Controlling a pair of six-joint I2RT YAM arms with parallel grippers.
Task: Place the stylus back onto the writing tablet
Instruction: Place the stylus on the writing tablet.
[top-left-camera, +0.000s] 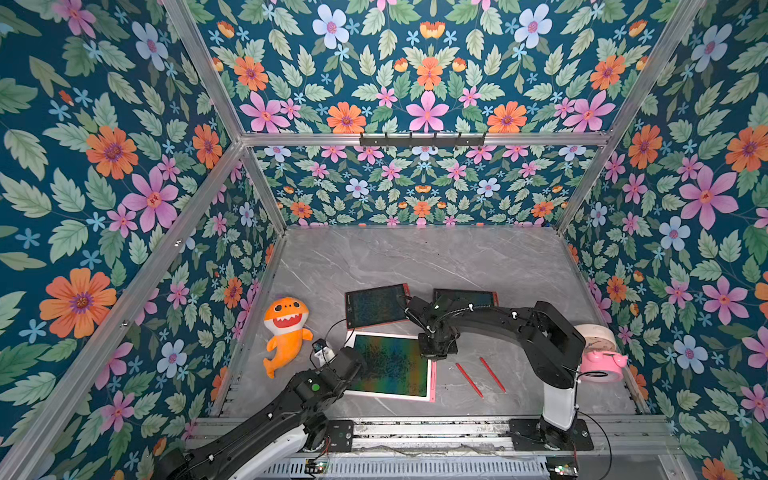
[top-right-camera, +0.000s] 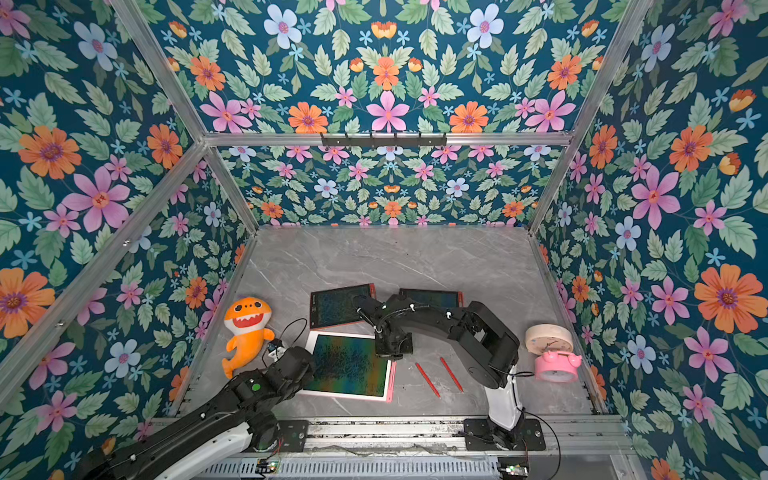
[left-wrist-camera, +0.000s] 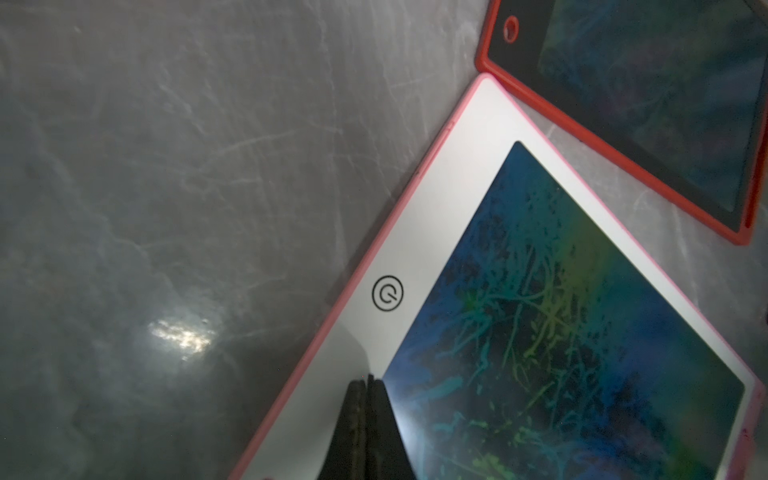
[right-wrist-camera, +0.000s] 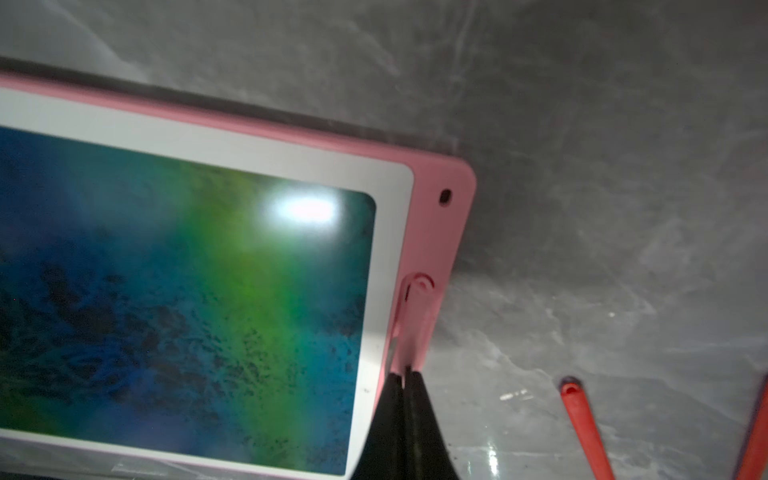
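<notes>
The writing tablet (top-left-camera: 376, 336) (top-right-camera: 313, 345) has a pink frame, a white bezel and a rainbow-scribbled screen, and lies flat at the front middle of the table. A pink stylus (right-wrist-camera: 415, 316) (top-left-camera: 433, 384) sits in the groove along the tablet's right edge. My right gripper (right-wrist-camera: 405, 372) (top-left-camera: 436, 351) is shut, with its tips at the far end of that stylus and nothing between them. My left gripper (left-wrist-camera: 368, 380) is shut and empty over the tablet's (left-wrist-camera: 415, 249) left bezel, near the round button. In both top views its wrist hides its fingers.
Two red styluses (top-left-camera: 469, 380) (top-left-camera: 492, 374) (right-wrist-camera: 584, 428) lie loose on the table right of the tablet. Two red-framed tablets (top-left-camera: 376, 305) (top-left-camera: 465, 297) lie behind it. An orange shark plush (top-left-camera: 286, 332) is at the left. A cream clock (top-left-camera: 596, 336) and a pink clock (top-left-camera: 602, 365) stand at the right.
</notes>
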